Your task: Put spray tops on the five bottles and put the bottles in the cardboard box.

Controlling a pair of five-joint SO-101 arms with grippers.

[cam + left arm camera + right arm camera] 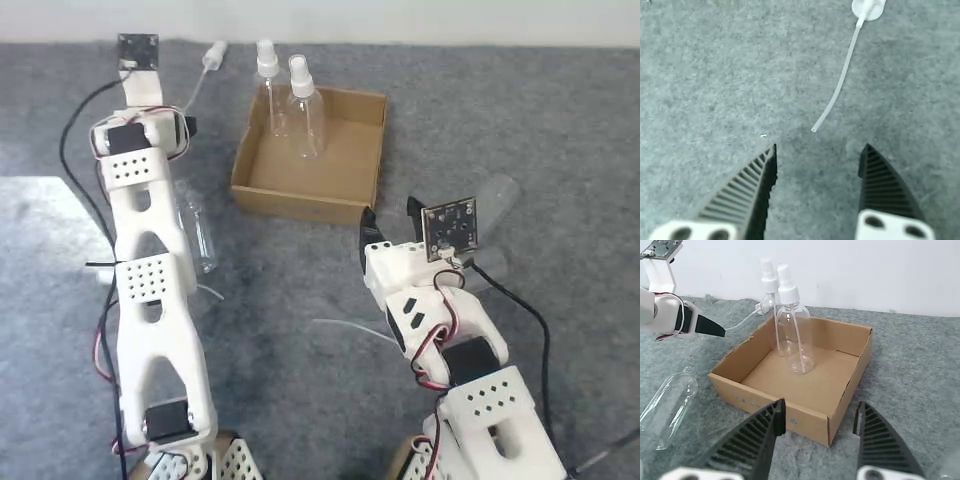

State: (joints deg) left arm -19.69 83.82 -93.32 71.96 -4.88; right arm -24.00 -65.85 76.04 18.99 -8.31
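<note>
The left arm (150,270) lies stretched long and nearly straight toward the far side of the table. Its wrist is bent so the left gripper (820,146) points downward, its 2 ribbed black fingers spread with a clear gap between the tips. The right arm (440,330) is folded closer to its base. The right gripper (822,402) faces forward, its 2 fingers likewise parted.

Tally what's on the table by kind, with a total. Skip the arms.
Bottles with spray tops, standing in the cardboard box: 2
Bottles lying flat on the mat: 3
Loose spray top with its tube, head in sight: 1
Cardboard box: 1
Total plainly seen: 7
</note>
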